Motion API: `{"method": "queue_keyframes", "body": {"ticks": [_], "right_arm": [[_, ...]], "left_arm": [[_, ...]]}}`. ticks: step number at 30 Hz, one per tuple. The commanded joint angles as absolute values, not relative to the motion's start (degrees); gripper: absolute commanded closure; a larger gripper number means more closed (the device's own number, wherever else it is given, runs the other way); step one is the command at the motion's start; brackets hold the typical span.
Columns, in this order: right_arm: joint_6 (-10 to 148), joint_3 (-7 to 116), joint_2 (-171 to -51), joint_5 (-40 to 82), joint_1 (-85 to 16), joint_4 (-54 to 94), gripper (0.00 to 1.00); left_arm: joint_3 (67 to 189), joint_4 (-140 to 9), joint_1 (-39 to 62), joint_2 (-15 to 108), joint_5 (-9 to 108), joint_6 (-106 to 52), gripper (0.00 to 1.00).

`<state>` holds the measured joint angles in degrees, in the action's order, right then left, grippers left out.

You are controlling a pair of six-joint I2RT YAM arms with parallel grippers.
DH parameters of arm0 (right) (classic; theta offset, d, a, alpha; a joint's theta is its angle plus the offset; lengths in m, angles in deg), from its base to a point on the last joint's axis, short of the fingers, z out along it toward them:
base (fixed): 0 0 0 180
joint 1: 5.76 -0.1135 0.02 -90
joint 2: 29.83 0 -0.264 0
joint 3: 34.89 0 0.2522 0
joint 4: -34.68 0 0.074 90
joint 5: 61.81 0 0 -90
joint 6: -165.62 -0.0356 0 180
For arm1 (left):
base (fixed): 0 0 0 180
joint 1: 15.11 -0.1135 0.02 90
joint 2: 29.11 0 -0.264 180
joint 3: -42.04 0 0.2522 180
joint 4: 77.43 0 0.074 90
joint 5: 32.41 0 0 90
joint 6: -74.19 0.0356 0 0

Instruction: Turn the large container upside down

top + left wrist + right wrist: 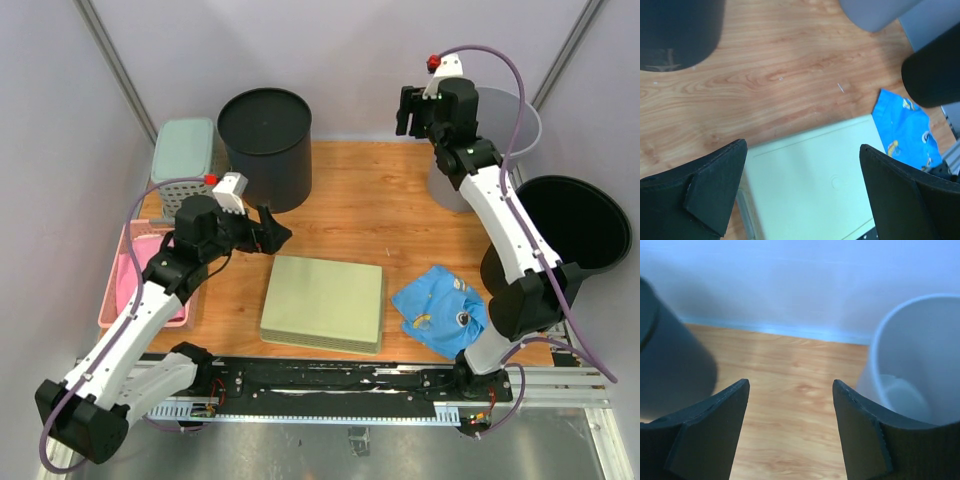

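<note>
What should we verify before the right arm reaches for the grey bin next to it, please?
1. Right gripper open and free: ok, jaws apart, nothing between them.
2. Grey bin not yet turned: ok, it stands upright with its mouth up.
3. Fingers lined up on the bin's rim: not ok, the rim lies to the right of both fingers.
4. Bin empty: cannot tell, the right wrist view shows only part of the inside.
5. Left gripper out of the way: ok, open over the pale green flat box, far from the bin.
6. Room to tip: cannot tell, a black bin stands close beside it.
</note>
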<state>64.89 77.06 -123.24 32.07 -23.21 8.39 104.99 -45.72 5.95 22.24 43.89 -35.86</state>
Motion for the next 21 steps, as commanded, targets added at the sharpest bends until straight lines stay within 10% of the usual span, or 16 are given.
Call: {"method": "queue_keyframes", "body": {"ticks": [1,12,21], "right_arm": [[81.5,83.39,-125.92,45.57,-22.84,0.7,0.3],[88.6,98.78,-139.7,44.33,-18.35,-17.33,0.18],[89.35,99.5,-141.61,40.07,-17.83,-18.84,0.36]], "left_arm": [[106.78,-48.98,10.0,23.79,45.04,-34.46,0.01],[105.08,-48.64,10.29,24.03,45.2,-35.45,0.01],[104.67,-48.21,10.3,24.81,45.36,-35.65,0.01]]}}
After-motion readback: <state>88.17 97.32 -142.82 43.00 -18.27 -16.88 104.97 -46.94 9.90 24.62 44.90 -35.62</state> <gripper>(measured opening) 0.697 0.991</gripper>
